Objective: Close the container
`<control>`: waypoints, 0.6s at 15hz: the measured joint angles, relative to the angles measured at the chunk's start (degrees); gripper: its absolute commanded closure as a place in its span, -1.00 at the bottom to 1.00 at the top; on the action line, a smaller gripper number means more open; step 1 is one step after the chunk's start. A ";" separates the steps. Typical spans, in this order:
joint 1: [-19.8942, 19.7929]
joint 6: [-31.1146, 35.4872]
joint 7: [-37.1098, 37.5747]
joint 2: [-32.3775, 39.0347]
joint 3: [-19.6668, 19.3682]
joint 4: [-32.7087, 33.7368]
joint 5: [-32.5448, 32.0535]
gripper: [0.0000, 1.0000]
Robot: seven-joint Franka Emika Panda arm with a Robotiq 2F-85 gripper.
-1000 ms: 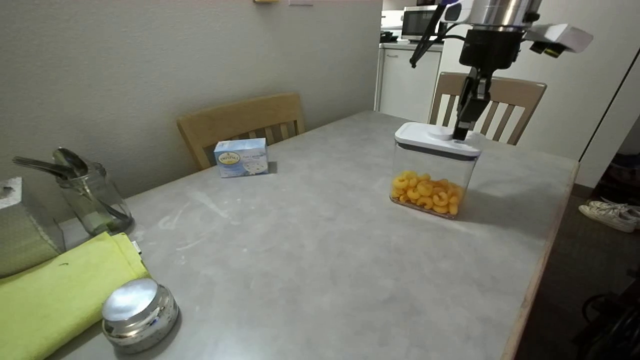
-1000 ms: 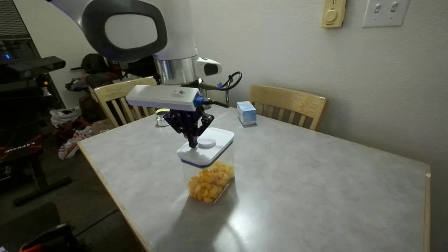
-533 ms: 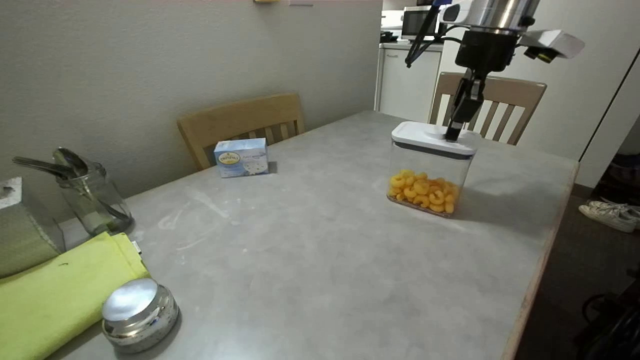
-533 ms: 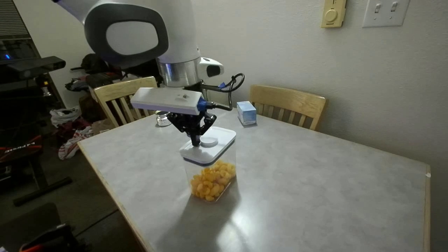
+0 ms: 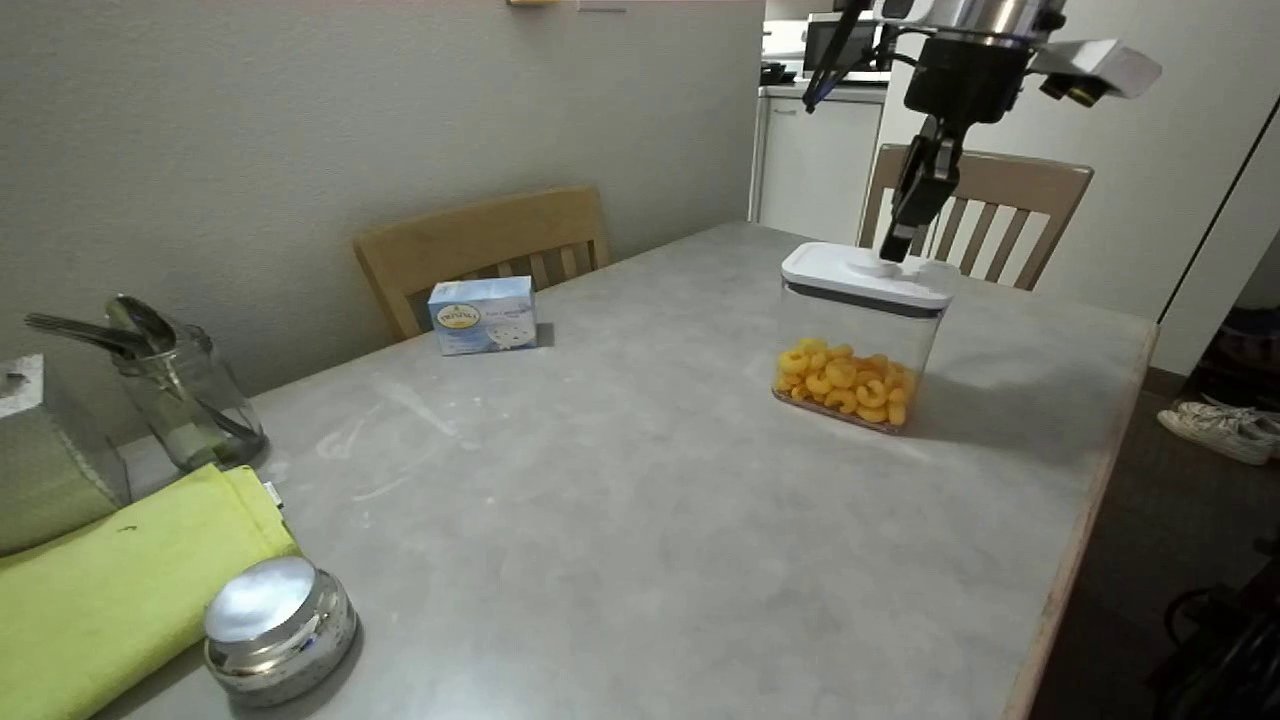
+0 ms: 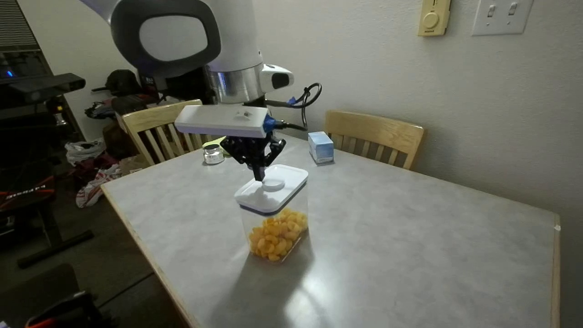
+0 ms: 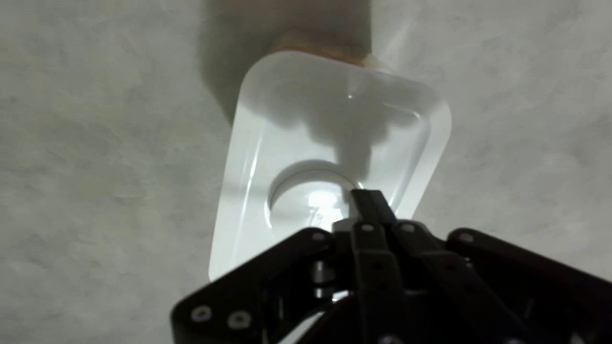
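The gripper (image 6: pixel 259 176), pinched together on nothing, likely to serve as one blunt pusher, hangs at the edge of the raised round button (image 6: pixel 274 185) of the white-lidded clear food container (image 5: pixel 855 328) standing beneath it on the tabletop (image 6: pixel 410 241), though contact is unclear.

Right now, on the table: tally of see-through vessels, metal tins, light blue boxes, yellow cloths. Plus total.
See-through vessels: 2 (clear container, glass jar)
Metal tin: 1
Light blue box: 1
Yellow cloth: 1
Total: 5
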 measured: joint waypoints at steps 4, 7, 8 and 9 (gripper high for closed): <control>0.00 0.78 -3.31 0.09 0.00 0.87 2.56 1.00; 0.00 1.99 -6.17 0.76 0.00 1.46 4.87 1.00; -0.02 2.48 -6.65 1.05 0.00 1.56 5.06 1.00; -0.05 2.99 -6.87 1.33 0.00 1.62 5.06 1.00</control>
